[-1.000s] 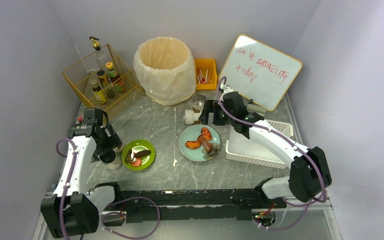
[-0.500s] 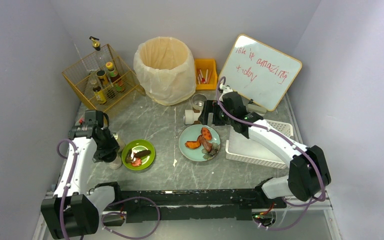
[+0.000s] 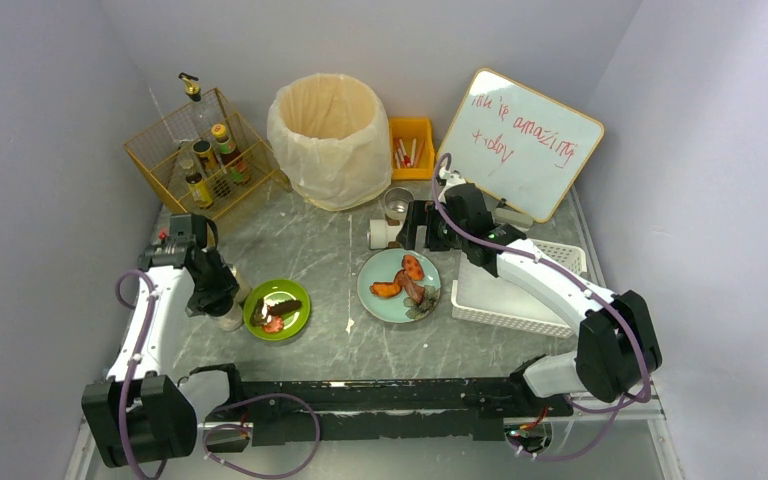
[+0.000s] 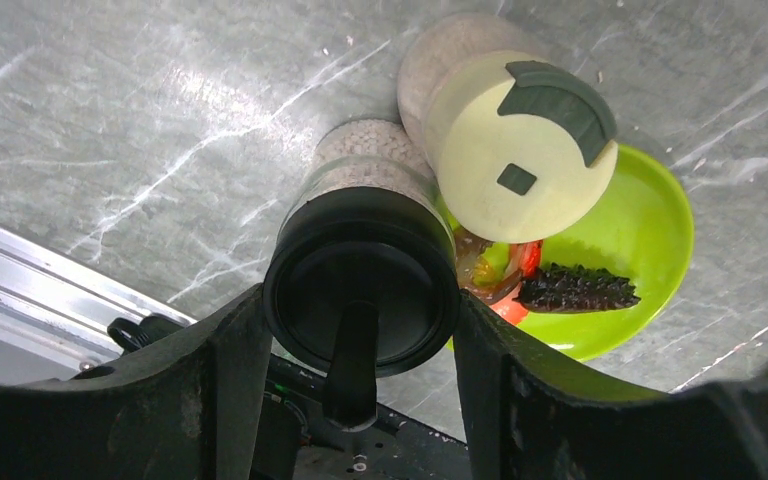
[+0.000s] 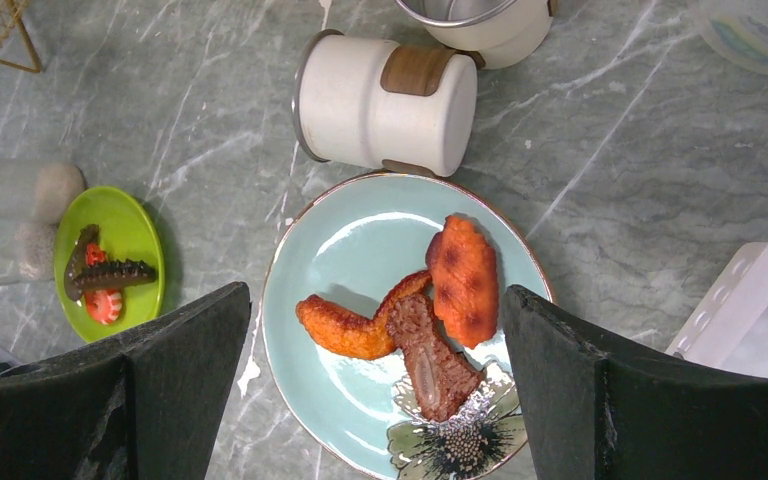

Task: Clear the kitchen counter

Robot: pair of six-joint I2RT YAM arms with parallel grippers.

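Your left gripper [image 4: 360, 312]: fingers now clamped on black-capped glass shaker [image 4: 360, 290] after slight shift toward it. Shaker stands on grey marble-look kitchen counter [image 4: 160, 120], just beside cream-lidded shaker [image 4: 520, 140] and lime-green plate [image 4: 650, 230]. Lift likely next. Right gripper [image 5: 375, 330]: apart, unmoved.

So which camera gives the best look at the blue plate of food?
The right wrist view: the blue plate fills the middle, its food pieces sharp. The top view shows it small; the left wrist view misses it.
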